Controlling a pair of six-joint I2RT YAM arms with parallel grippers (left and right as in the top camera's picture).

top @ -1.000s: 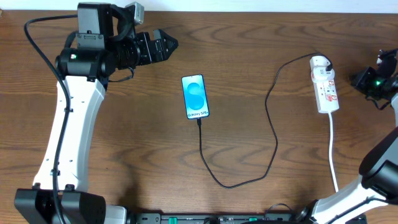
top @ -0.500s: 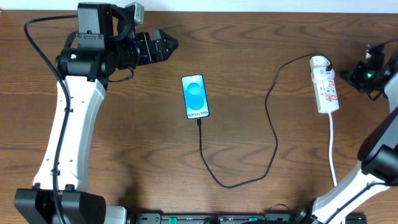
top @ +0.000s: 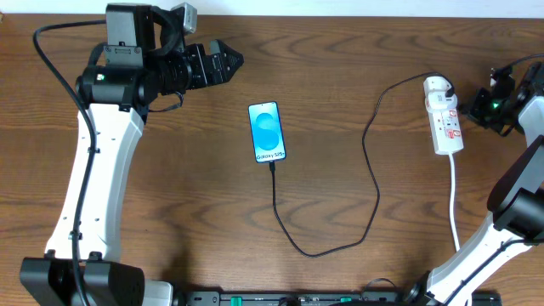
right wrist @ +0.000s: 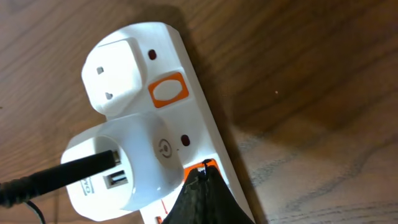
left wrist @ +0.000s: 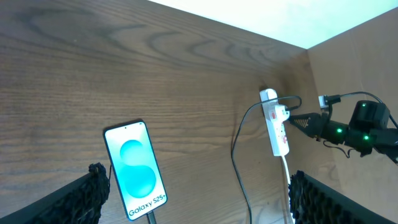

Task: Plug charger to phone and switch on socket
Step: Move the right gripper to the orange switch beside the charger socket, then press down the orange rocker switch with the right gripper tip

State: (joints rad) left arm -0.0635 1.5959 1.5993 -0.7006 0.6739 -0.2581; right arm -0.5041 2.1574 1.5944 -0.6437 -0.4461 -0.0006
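Note:
The phone (top: 267, 132) lies face up mid-table, its blue screen (left wrist: 135, 168) lit. The charger (top: 374, 183), a thin black cable, runs from the phone's bottom edge in a loop to a white adapter (right wrist: 134, 168) seated in the socket (top: 449, 136). My right gripper (right wrist: 204, 171) is shut, and its tip hovers just above an orange switch (right wrist: 212, 164) of the socket (right wrist: 202, 121), beside the adapter. My left gripper (top: 229, 61) hangs open at the far left, above and left of the phone. Both of its fingers (left wrist: 87, 193) frame the bottom of the left wrist view.
The socket's thick white cord (top: 455, 204) runs toward the table's front edge at the right. A second orange switch (right wrist: 168, 89) sits further up the strip beside a white plug cover (right wrist: 109, 68). The right arm (top: 518, 212) stands along the right edge.
My right gripper has moved left from the table's right edge to the socket's side. The left arm, phone and cable have not moved.

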